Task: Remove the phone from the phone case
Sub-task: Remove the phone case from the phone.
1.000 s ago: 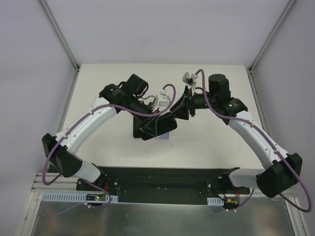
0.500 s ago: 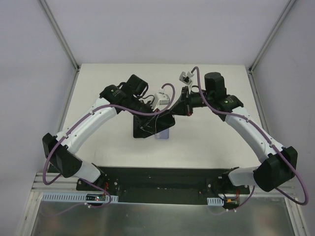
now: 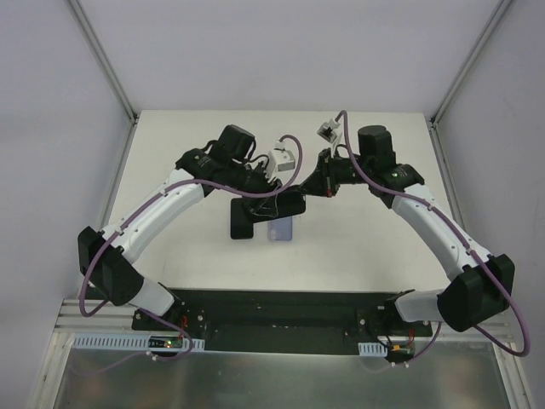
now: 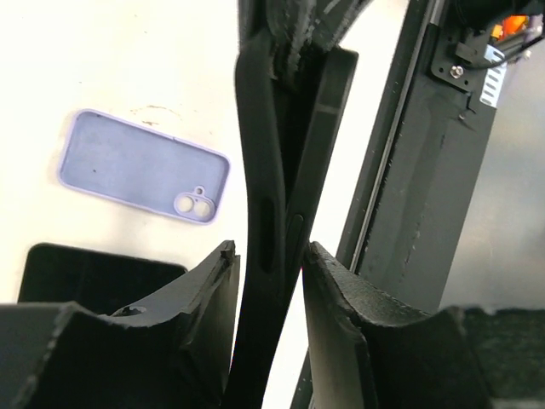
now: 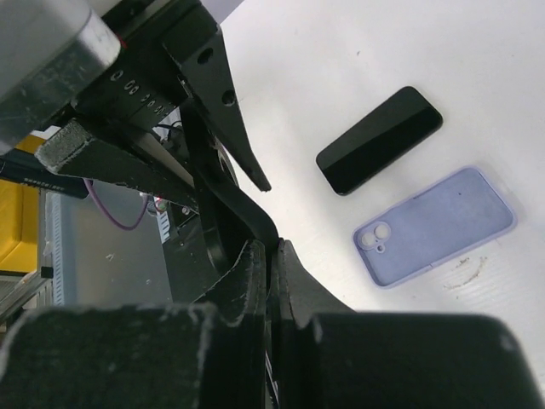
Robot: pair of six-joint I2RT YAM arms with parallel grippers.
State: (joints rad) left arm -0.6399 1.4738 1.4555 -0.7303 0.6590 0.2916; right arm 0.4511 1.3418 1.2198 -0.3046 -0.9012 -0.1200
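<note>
Nearest you, the black mounting plate ran along the near edge of the desk, matte and flat. Just beyond it, on the pale, smooth desk, lay two loose things. One was a lilac case, empty and inside up, matte and soft-looking, with rounded corners and a twin-lens cut-out at one end. Just beside it lay a spare black phone, a glossy flat slab. From above, your left arm hid part of that slab.

Farther in, you had the task's phone raised off the desk, standing on edge between the two hands. Your left hand flanked it low down, and its rough, grainy black fingers looked to press on phone and black case together. How firm that hold was, I cannot tell.

The phone showed a hard, straight edge with a rounded corner and a slim side button. The black case was thin and rubbery, with a slot in its rim. It bowed away from the phone higher up, leaving a gap, while lower down the two sat together between the fingers.

Your right hand was pressed together on a thin, curled lip of that case. Both hands hid where the lip joined the rest. Small stamped marks on the left hand's body were too small to read.
</note>
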